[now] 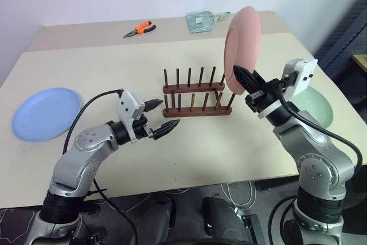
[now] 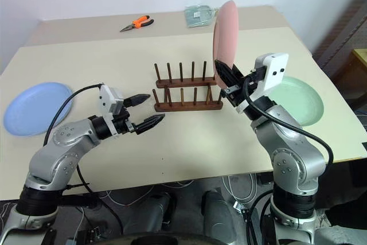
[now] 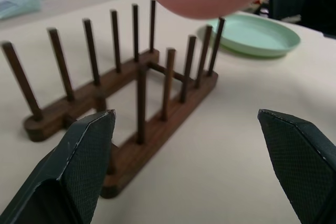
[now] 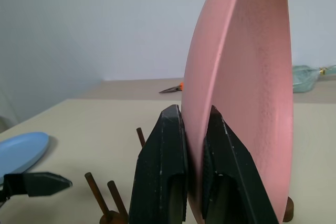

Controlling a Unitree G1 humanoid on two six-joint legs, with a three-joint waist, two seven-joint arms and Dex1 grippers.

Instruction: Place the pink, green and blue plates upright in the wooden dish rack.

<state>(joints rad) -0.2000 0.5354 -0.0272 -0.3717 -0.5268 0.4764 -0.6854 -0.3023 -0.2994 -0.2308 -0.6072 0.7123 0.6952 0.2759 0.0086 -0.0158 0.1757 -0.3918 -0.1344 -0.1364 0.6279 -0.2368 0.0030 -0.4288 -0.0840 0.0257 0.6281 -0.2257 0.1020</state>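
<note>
Beige tabletop [image 1: 114, 73] fills your working area, backed by a plain pale wall, and the wooden dish rack [image 1: 195, 93] stands empty near its middle; take that rack as your reference.

Your right gripper [image 1: 245, 82] has its two black fingers pinched tight on the rim of the pink plate [image 1: 241, 47]. You are holding that plate on edge, upright, in the air just above and beside the rack's right end, not touching the pegs.

Your left gripper [image 1: 163, 116] hovers above the table just to the left and in front of the rack's left end, pointing toward it. Its fingers are spread wide apart and nothing sits between them.

The blue plate [image 1: 46, 113] lies flat on the table well to the left of the rack. The green plate [image 2: 295, 100] lies flat to the right of the rack, partly behind your right arm.

Beyond the rack, on the far part of the table, you have orange-handled pliers [image 1: 139, 28] and a clear plastic packet [image 1: 200, 21].
</note>
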